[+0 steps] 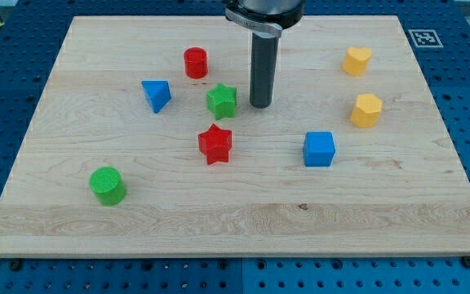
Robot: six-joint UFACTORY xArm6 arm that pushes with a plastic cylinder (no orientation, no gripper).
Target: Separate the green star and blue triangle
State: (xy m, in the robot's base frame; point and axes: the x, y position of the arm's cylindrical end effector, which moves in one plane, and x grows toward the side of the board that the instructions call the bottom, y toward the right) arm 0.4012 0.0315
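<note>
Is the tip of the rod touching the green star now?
No: my tip stands just to the view's right of the green star, with a narrow strip of bare board between them.

Dark straight rod (260, 69), silver collar (255, 21)

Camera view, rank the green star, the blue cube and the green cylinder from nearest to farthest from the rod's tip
Measured from my tip:
1. green star, just to the view's left of the tip, a small gap between them.
2. blue cube, toward the view's bottom right.
3. green cylinder, far off at the view's bottom left.
</note>
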